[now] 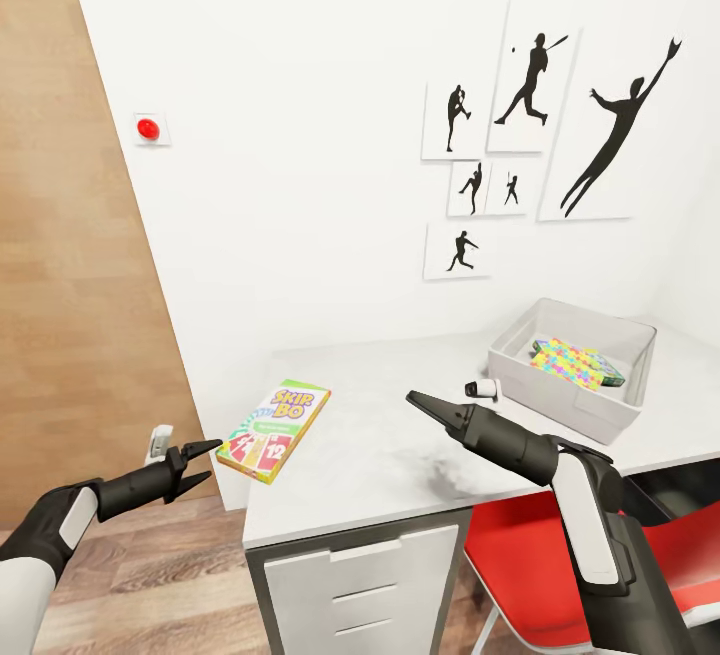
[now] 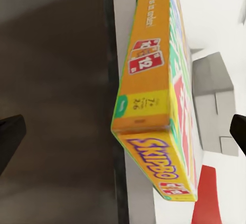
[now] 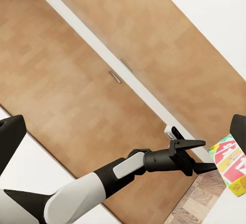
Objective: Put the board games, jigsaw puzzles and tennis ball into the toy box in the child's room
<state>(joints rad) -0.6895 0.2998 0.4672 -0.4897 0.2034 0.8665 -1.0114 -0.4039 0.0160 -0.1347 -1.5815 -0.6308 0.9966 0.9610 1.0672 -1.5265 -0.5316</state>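
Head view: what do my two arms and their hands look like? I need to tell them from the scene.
Both arms have glossy white shells over black joints and black forearms. The left hand ends in two slim, pointed black fingers, with a small white-grey block mounted beside its wrist. The right hand tapers to a dark pointed tip on a rounded black forearm. No cables or markings are visible.

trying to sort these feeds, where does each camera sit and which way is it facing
Head: high up, looking down at the table; both arms show.
Left wrist: near the left gripper, facing the SKIP-BO box at the table's edge; dark fingertips show.
Right wrist: on the right arm, facing the wooden wall; the left arm shows.
Shared: all see the SKIP-BO box.
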